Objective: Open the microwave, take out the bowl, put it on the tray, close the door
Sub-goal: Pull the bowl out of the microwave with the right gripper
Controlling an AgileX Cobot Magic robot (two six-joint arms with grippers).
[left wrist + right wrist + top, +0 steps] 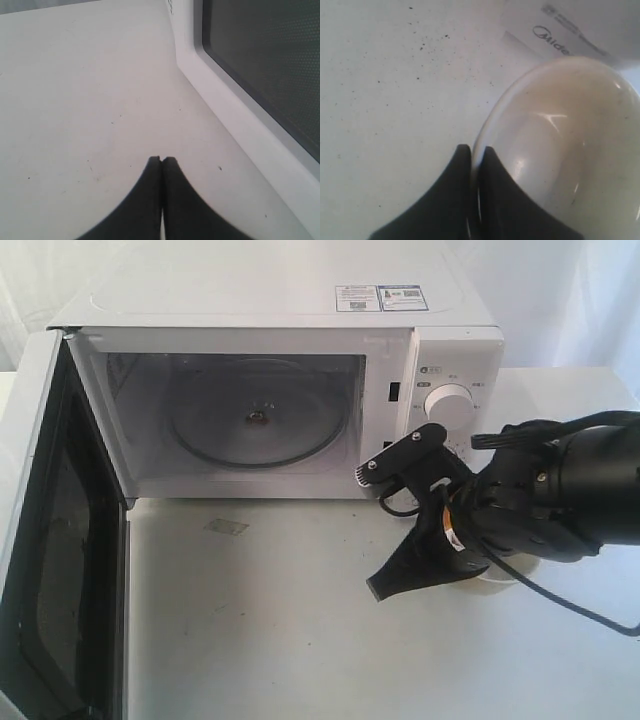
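The white microwave [300, 315] stands at the back with its door [55, 540] swung wide to the left. Its cavity holds only the glass turntable [255, 425]. In the right wrist view my right gripper [476, 150] is shut on the rim of the cream-yellow bowl [570, 140], just in front of the "Midea" logo [552, 40]. In the exterior view the right arm [540, 500] hangs before the knob panel [452, 405], and a pale sliver of the bowl [497, 583] shows under it. My left gripper [161, 160] is shut on nothing, well above the table beside the door's window [265, 65]. No tray is in view.
The open door juts toward the front edge along the table's left side. A faint mark [227, 527] lies on the white tabletop [270, 620] in front of the cavity. A black cable [580, 610] trails from the right arm.
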